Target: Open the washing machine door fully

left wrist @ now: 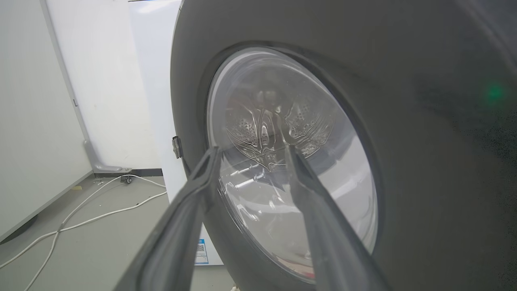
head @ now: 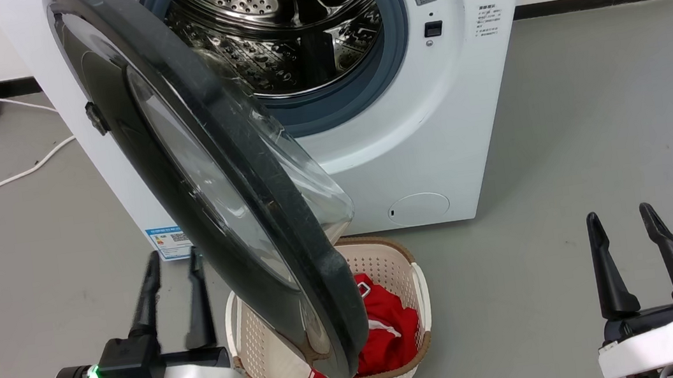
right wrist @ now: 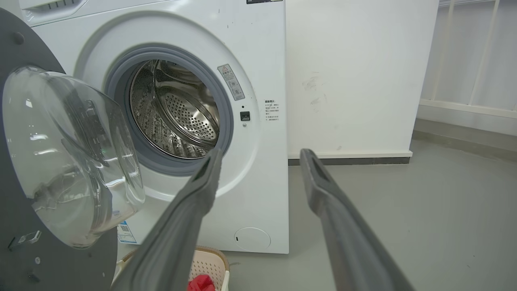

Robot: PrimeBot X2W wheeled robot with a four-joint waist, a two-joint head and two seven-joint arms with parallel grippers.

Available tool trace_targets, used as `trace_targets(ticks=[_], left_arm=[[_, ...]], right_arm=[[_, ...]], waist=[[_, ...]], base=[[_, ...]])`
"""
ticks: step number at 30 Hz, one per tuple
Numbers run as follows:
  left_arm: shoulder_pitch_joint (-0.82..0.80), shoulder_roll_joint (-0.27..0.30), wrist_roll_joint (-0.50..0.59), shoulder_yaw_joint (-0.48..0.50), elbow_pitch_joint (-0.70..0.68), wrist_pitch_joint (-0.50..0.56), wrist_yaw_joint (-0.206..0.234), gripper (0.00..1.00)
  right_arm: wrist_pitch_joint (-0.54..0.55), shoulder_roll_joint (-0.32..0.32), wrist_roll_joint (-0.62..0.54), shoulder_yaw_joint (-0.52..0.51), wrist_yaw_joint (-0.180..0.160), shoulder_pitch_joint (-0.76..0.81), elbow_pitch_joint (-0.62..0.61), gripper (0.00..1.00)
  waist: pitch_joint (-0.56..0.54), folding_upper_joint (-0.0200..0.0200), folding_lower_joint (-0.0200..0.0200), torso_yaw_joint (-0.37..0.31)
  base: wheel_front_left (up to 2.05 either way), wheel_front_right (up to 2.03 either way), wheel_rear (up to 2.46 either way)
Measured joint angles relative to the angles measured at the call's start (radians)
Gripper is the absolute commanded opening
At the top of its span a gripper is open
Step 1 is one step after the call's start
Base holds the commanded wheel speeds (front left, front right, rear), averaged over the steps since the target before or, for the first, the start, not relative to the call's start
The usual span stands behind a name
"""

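One washing machine, one door swung out over one basket. Two grippers: left gripper near, just left of door, jaws spread; right gripper near right, well apart, jaws spread.

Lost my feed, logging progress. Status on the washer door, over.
Left claw open, outside the door. Right claw open, clear. Door partly open, drum exposed. Basket on floor beneath door's lower edge.
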Motion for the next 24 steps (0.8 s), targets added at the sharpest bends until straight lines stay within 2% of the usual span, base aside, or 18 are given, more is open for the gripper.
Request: trace_targets(ticks=[6, 11, 15, 24], left_arm=[[0.000, 0.000, 0.000, 0.001, -0.006, 0.000, -0.004, 0.00], [-0.005, 0.000, -0.002, 0.007, -0.067, 0.000, -0.003, 0.00], [-0.020, 0.000, 0.003, 0.014, -0.165, 0.000, 0.004, 0.00], [-0.089, 0.000, 0.045, -0.006, -0.490, 0.000, 0.003, 0.00]], right_arm=[[-0.001, 0.000, 0.009, 0.001, 0.000, -0.002, 0.000, 1.00], [-0.001, 0.000, 0.015, 0.002, 0.000, -0.002, 0.000, 1.00], [-0.001, 0.000, 0.016, 0.001, 0.000, -0.002, 0.000, 1.00], [-0.001, 0.000, 0.018, 0.005, 0.000, -0.002, 0.004, 1.00]], waist=[[0.001, 0.0000, 0.0000, 0.000], [-0.002, 0.0000, 0.0000, 0.001], [-0.004, 0.0000, 0.0000, 0.002], [-0.010, 0.0000, 0.0001, 0.002]], base=[[0.00, 0.00, 0.00], [0.00, 0.00, 0.00], [0.00, 0.00, 0.00], [0.00, 0.00, 0.00]])
